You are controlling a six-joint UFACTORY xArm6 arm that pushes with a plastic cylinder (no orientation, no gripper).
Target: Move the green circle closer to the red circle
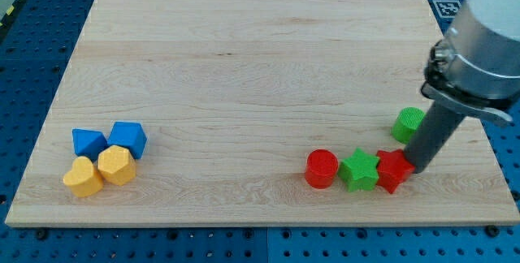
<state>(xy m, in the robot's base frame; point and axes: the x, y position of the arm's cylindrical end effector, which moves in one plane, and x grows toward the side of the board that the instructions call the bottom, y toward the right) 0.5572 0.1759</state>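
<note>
Tip [416, 168] just below green circle [408, 124]

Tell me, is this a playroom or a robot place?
Probably a robot lab, not a playroom. A wooden board lies on a blue bench full of holes, a robot arm reaches in, and my tip sits beside the red star, below the green circle.

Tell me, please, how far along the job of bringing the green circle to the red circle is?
Nothing looks done: the green circle sits apart from the red circle, with a green star and a red star between. My tip rests just below the green circle, beside the red star. The whole push leftward remains.
</note>
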